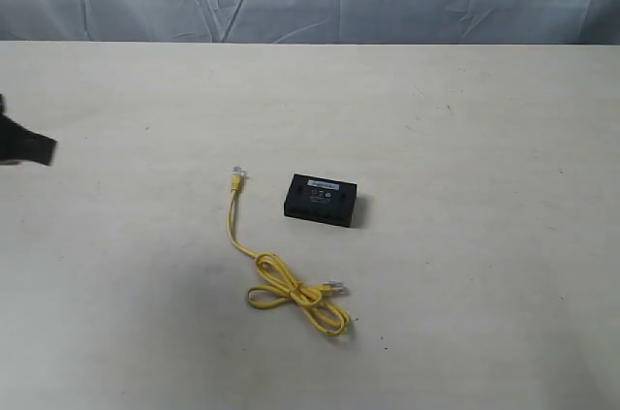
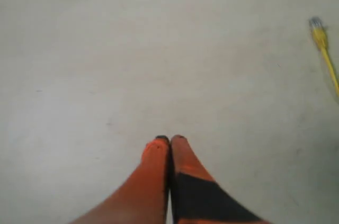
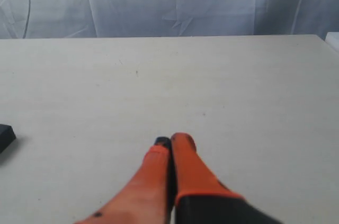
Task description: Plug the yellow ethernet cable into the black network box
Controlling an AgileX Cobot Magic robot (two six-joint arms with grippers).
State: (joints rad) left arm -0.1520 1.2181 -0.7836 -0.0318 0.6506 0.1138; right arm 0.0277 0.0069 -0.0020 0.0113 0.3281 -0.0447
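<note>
Starting well means choosing the right end. The thin bright yellow ethernet cable (image 1: 232, 218) lies on the pale table (image 1: 484, 139), its clear plug (image 1: 236, 175) at 9 o'clock of the small flat black plastic network box (image 1: 323, 199) and its tied loops at 7 o'clock. The left gripper (image 2: 169, 140) and right gripper (image 3: 170, 140) are both pressed closed, empty. Pinch just behind that plug with the left; brace the box with the right.

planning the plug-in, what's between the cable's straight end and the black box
Only bare table between plug and black network box, in the exterior view.
</note>
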